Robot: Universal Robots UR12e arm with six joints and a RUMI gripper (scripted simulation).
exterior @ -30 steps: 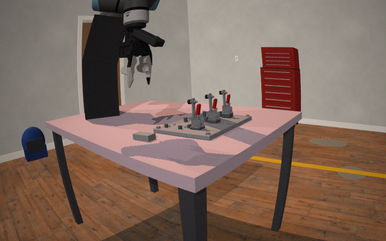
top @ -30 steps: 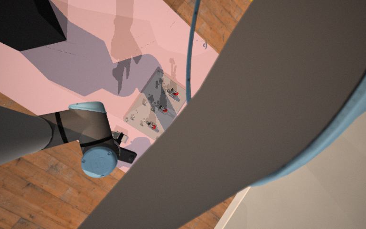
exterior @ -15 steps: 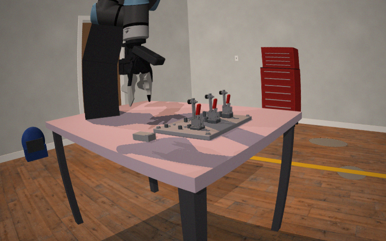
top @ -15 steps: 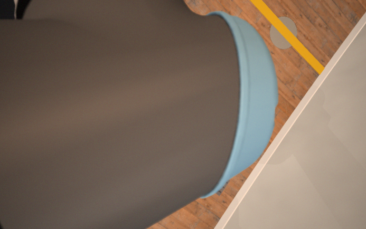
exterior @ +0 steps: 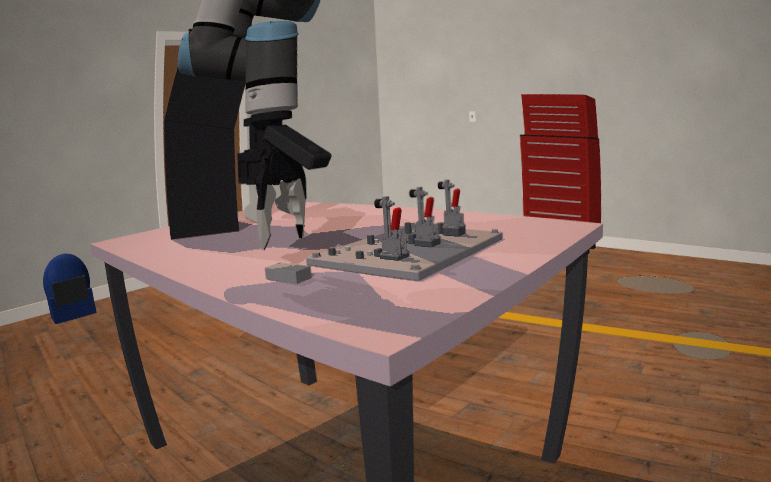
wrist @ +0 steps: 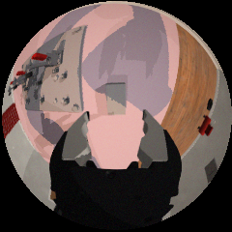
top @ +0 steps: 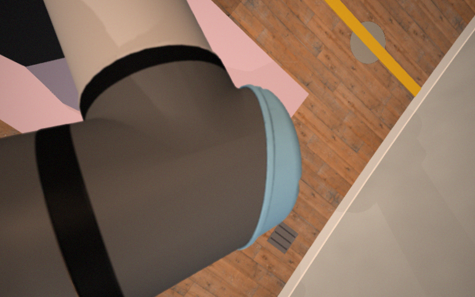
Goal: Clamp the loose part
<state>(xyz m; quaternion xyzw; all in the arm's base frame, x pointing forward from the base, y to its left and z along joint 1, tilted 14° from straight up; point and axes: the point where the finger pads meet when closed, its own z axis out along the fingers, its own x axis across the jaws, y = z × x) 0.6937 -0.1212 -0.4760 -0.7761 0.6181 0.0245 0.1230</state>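
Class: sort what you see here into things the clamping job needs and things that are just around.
Job: loose part; fixture; red-handled clamps; end effector, open and empty.
Just around: red tool chest; blue welding helmet; yellow floor line.
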